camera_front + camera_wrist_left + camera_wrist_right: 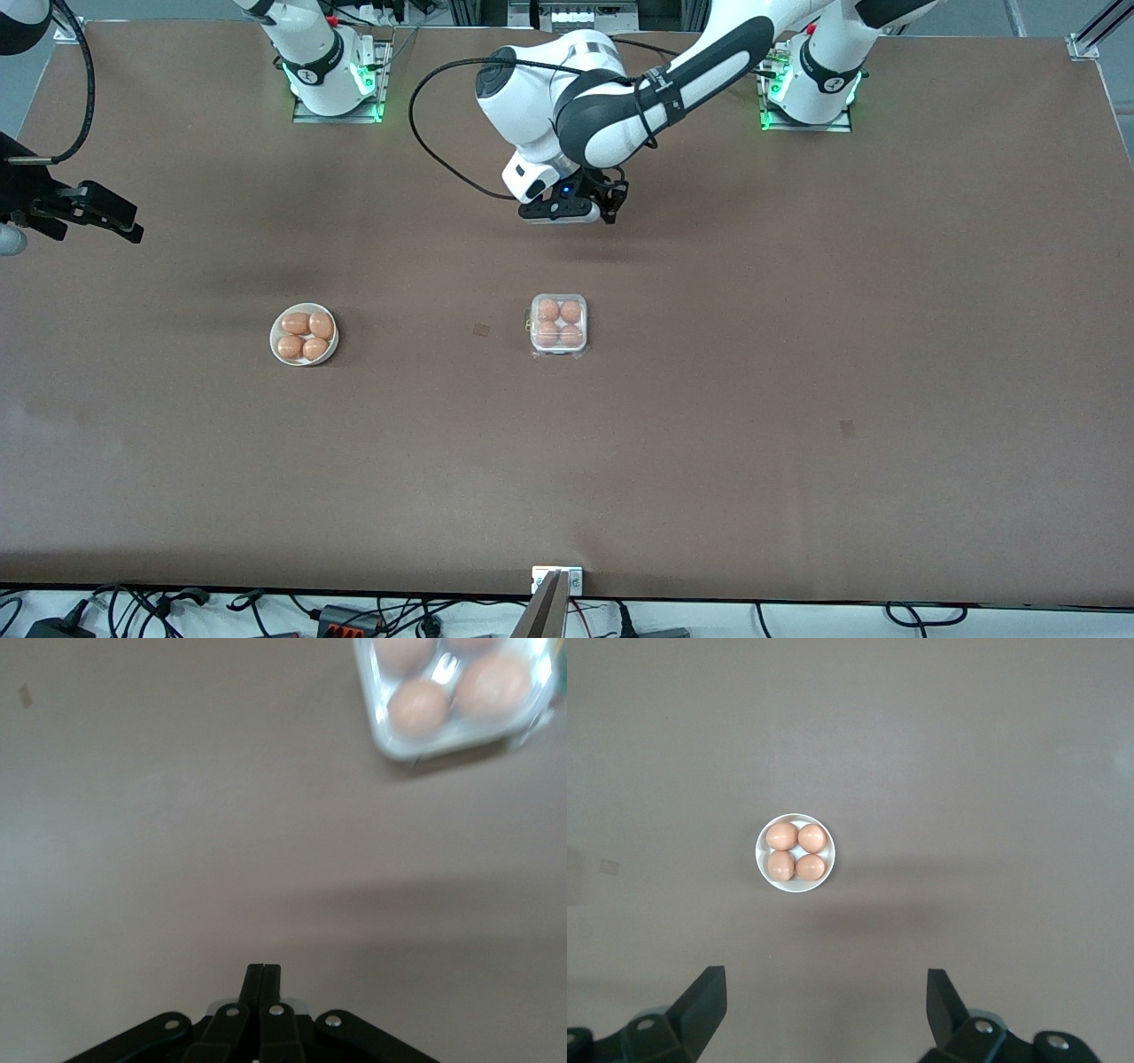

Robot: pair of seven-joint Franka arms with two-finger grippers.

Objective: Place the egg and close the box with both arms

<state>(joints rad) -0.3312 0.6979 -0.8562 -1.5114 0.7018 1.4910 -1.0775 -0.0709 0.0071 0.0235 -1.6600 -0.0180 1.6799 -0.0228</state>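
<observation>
Four-egg box [559, 325] below left end effector [567, 211].

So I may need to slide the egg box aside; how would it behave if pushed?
The box looks like thin clear plastic, so it probably slides easily and flexes. Its four eggs make it fragile cargo; its low, square shape is unlikely to tip.

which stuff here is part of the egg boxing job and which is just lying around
Part of the job:
- box, four eggs inside, lid down
- left gripper, shut, above bare table
- right gripper, open, high over the bowl

Lying about:
- white bowl with four eggs
- small tape mark beside the box
</observation>
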